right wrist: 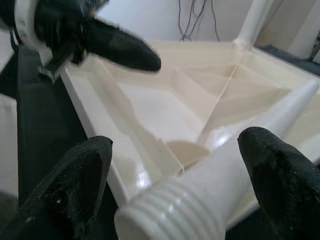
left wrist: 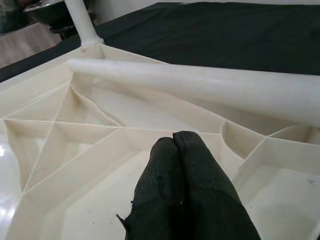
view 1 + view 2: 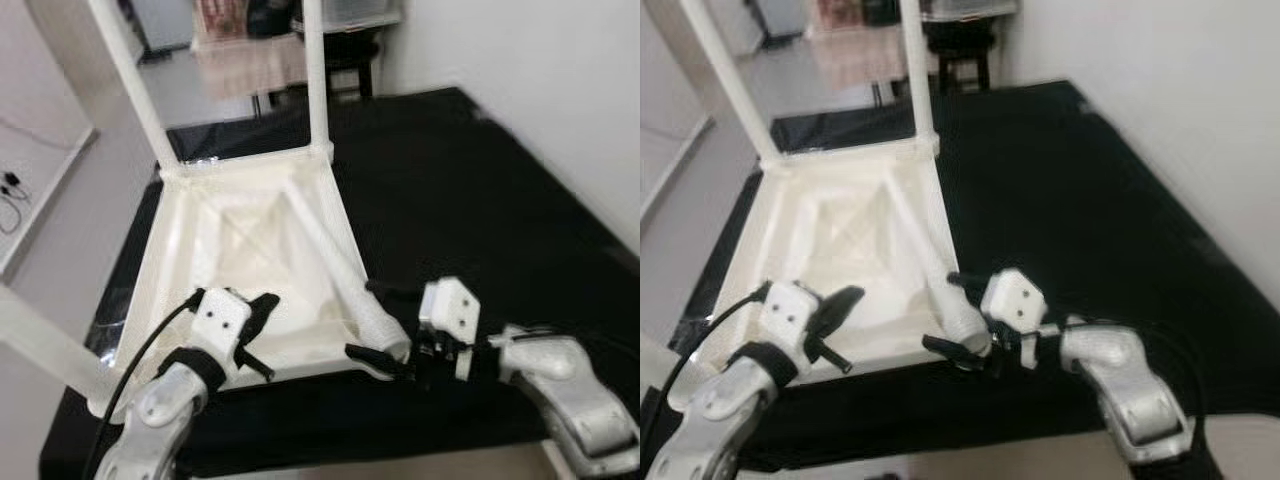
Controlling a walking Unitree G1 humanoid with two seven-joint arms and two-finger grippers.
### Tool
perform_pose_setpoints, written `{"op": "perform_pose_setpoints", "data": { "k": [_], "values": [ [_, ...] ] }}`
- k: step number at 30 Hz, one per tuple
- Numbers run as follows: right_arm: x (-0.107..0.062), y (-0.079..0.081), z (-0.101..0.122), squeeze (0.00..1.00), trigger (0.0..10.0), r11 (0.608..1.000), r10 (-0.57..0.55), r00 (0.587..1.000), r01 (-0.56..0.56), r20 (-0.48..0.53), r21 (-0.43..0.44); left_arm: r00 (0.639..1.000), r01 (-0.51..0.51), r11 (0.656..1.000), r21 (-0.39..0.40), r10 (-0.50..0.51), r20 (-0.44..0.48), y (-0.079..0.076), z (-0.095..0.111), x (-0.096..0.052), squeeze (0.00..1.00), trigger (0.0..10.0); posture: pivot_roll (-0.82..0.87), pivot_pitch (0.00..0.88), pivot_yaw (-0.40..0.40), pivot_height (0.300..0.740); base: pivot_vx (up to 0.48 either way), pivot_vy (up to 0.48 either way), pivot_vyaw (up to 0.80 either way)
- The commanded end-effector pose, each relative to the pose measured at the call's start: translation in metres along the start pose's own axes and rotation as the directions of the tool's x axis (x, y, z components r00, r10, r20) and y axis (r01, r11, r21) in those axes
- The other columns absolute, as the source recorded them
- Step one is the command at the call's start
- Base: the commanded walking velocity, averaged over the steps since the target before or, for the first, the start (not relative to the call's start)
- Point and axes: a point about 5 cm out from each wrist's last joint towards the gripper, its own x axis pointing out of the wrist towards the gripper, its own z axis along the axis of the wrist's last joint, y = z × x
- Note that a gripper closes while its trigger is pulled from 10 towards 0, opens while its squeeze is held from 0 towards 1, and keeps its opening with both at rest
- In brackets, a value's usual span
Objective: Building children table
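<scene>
The white children's table top (image 3: 160,250) lies upside down on a black mat, its ribbed underside facing up. Two white legs stand upright in its far corners (image 3: 315,70) (image 3: 130,70), and a third leg (image 3: 45,345) sticks out at the near left. A loose leg (image 3: 330,255) lies diagonally across the underside, its threaded end (image 1: 165,215) at the near right corner. My right gripper (image 3: 385,325) is open, one finger on each side of that threaded end. My left gripper (image 3: 268,303) is shut and empty, its fingertips (image 2: 174,142) hovering above the ribs near the front edge.
The black mat (image 3: 470,200) covers the work table to the right of the table top as far as a white wall (image 3: 560,70). A dark stool (image 3: 340,55) stands behind the table. Pale floor with loose cables (image 3: 12,190) lies to the left.
</scene>
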Motion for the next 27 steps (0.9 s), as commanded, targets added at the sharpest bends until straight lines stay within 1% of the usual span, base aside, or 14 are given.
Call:
{"op": "perform_pose_setpoints", "data": {
  "k": [1, 6, 10, 12, 13, 15, 16, 19, 22, 23, 24, 25, 26, 27],
  "values": [
    [-0.001, 0.002, -0.001, 0.00, 10.0, 1.000, -0.006, 1.000, 0.006, -0.017, -0.011, 1.000, 0.020, 1.000, -0.005, -0.020, -0.025, 0.000, -0.003, -0.004, 0.00, 10.0, 0.00, 0.071, 0.047, 0.740, 0.000, 0.000, 0.00],
    [0.000, 0.004, -0.006, 0.00, 10.0, 1.000, -0.011, 0.998, 0.010, -0.056, -0.027, 0.999, 0.034, 0.999, -0.005, -0.034, -0.031, -0.001, -0.003, -0.005, 0.00, 10.0, 0.00, 0.069, 0.049, 0.740, 0.000, 0.000, 0.00],
    [-0.007, 0.004, -0.008, 0.00, 10.0, 0.999, 0.033, 0.997, -0.034, -0.074, -0.011, 0.998, 0.050, 0.999, 0.000, -0.050, -0.037, -0.002, -0.004, -0.006, 0.00, 10.0, 0.00, 0.068, 0.050, 0.740, 0.000, 0.000, 0.00],
    [-0.015, 0.001, -0.007, 0.00, 10.0, 0.999, 0.041, 0.996, -0.041, -0.082, -0.006, 0.998, 0.054, 0.999, 0.001, -0.054, -0.039, -0.002, -0.004, -0.006, 0.00, 10.0, 0.00, 0.067, 0.051, 0.740, 0.000, 0.000, 0.00],
    [-0.015, 0.001, -0.007, 0.00, 10.0, 0.999, 0.041, 0.996, -0.041, -0.082, -0.006, 0.998, 0.054, 0.999, 0.001, -0.054, -0.039, -0.002, -0.004, -0.006, 0.00, 10.0, 0.00, 0.067, 0.051, 0.740, 0.000, 0.000, 0.00],
    [-0.026, -0.005, -0.007, 0.00, 10.0, 0.999, 0.043, 0.993, -0.044, -0.114, -0.009, 0.998, 0.057, 0.998, 0.003, -0.057, -0.040, -0.002, -0.004, -0.006, 0.00, 10.0, 0.00, 0.066, 0.051, 0.740, 0.000, 0.000, 0.00],
    [-0.026, -0.005, -0.007, 0.00, 10.0, 0.999, 0.043, 0.993, -0.044, -0.114, -0.009, 0.998, 0.057, 0.998, 0.003, -0.057, -0.040, -0.002, -0.004, -0.006, 0.00, 10.0, 0.00, 0.066, 0.051, 0.740, 0.000, 0.000, 0.00],
    [-0.037, -0.014, -0.010, 0.00, 10.0, 0.999, 0.028, 0.985, -0.034, -0.171, -0.035, 0.997, 0.062, 0.998, 0.008, -0.062, -0.040, -0.002, -0.004, -0.006, 0.00, 10.0, 0.00, 0.064, 0.053, 0.740, 0.000, 0.000, 0.00],
    [-0.038, -0.019, -0.011, 0.00, 10.0, 0.998, 0.005, 0.981, -0.017, -0.196, -0.060, 0.997, 0.065, 0.998, 0.010, -0.065, -0.040, -0.002, -0.003, -0.006, 0.00, 10.0, 0.00, 0.064, 0.053, 0.740, 0.000, 0.000, 0.00],
    [-0.037, -0.021, -0.015, 0.00, 10.0, 0.996, -0.017, 0.975, -0.002, -0.222, -0.086, 0.997, 0.066, 0.998, 0.011, -0.065, -0.040, -0.002, -0.003, -0.006, 0.00, 10.0, 0.00, 0.066, 0.053, 0.740, 0.000, 0.000, 0.00],
    [-0.037, -0.021, -0.015, 0.00, 10.0, 0.996, -0.017, 0.975, -0.002, -0.222, -0.086, 0.997, 0.066, 0.998, 0.011, -0.065, -0.040, -0.002, -0.003, -0.006, 0.00, 10.0, 0.00, 0.066, 0.053, 0.740, 0.000, 0.000, 0.00],
    [-0.035, -0.023, -0.017, 0.00, 10.0, 0.994, -0.037, 0.969, 0.011, -0.243, -0.108, 0.997, 0.066, 0.998, 0.012, -0.066, -0.040, -0.002, -0.003, -0.006, 0.00, 10.0, 0.00, 0.066, 0.053, 0.740, 0.000, 0.000, 0.00],
    [-0.035, -0.023, -0.017, 0.00, 10.0, 0.994, -0.037, 0.969, 0.011, -0.243, -0.108, 0.997, 0.066, 0.998, 0.012, -0.066, -0.040, -0.002, -0.003, -0.006, 0.00, 10.0, 0.00, 0.066, 0.053, 0.740, 0.000, 0.000, 0.00],
    [-0.033, -0.025, -0.020, 0.00, 10.0, 0.992, -0.067, 0.965, 0.037, -0.254, -0.122, 0.997, 0.066, 0.998, 0.014, -0.065, -0.040, -0.002, -0.003, -0.005, 0.00, 10.0, 0.00, 0.067, 0.053, 0.740, 0.000, 0.000, 0.00]
  ]
}}
